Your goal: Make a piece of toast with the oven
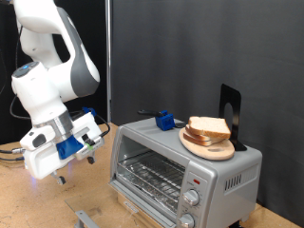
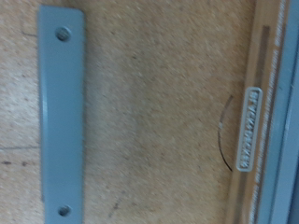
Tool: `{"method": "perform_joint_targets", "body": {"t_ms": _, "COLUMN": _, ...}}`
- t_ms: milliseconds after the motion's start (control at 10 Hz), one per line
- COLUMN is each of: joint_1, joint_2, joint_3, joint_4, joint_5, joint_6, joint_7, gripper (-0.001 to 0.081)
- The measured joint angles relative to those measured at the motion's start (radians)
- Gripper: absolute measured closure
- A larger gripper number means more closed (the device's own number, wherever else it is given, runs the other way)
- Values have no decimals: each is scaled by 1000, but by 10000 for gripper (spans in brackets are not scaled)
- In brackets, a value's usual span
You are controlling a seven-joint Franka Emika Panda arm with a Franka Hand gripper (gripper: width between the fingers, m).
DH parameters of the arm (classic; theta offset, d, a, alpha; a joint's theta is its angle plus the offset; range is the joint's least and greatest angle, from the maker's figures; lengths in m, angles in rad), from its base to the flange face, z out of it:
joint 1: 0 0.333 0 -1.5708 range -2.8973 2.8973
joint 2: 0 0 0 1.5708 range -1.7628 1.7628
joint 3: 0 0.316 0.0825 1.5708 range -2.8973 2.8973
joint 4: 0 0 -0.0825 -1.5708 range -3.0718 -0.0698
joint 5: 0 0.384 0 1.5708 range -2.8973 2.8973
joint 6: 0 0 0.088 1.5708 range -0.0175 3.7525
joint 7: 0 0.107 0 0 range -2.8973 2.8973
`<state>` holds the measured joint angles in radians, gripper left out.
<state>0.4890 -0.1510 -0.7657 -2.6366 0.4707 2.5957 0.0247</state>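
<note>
Bread, the piece of toast (image 1: 210, 127), lies on a wooden plate (image 1: 207, 145) atop the oven (image 1: 180, 169); end effector (image 1: 59, 174) hovers apart, spread open. Wrist view shows the open oven door's grey handle above the worktop (image 2: 159, 112).

Toast (image 1: 208, 127) on plate atop open silver oven (image 1: 180, 171).

The bulky, glossy white robot arm (image 1: 47, 57) is showing dark grey joint bands, while its white hand (image 1: 59, 173) is wearing blue fittings (fingers blurred).
</note>
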Motion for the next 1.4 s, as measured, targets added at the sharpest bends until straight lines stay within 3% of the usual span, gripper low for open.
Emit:
{"method": "perform_joint_targets", "body": {"t_ms": 300, "joint_1": -63, "joint_2": -13, "joint_3": -65, "joint_4": 71, "joint_5": -39, "joint_6": -179, "joint_7": -54, "gripper": 124}}
{"method": "perform_joint_targets", "body": {"t_ms": 500, "joint_1": -74, "joint_2": -31, "joint_3": -126, "joint_4": 146, "joint_5": 30, "joint_6": -329, "joint_7": -106, "gripper": 124}}
{"method": "perform_joint_targets", "body": {"t_ms": 700, "joint_1": -76, "joint_2": -52, "joint_3": -165, "joint_4": 213, "joint_5": 93, "joint_6": -409, "joint_7": -113, "gripper": 124}}
{"method": "perform_joint_targets", "body": {"t_ms": 900, "joint_1": -84, "joint_2": -77, "joint_3": -167, "joint_4": 253, "joint_5": 99, "joint_6": -432, "joint_7": -39, "gripper": 124}}
{"method": "perform_joint_targets", "body": {"t_ms": 1000, "joint_1": -84, "joint_2": -77, "joint_3": -167, "joint_4": 249, "joint_5": 98, "joint_6": -432, "joint_7": -53, "gripper": 124}}
{"method": "perform_joint_targets", "body": {"t_ms": 1200, "joint_1": -61, "joint_2": -100, "joint_3": -151, "joint_4": 255, "joint_5": 105, "joint_6": -471, "joint_7": -126, "gripper": 124}}
{"method": "perform_joint_targets", "body": {"t_ms": 1400, "joint_1": -42, "joint_2": -150, "joint_3": -98, "joint_4": 256, "joint_5": 51, "joint_6": -484, "joint_7": -213, "gripper": 124}}
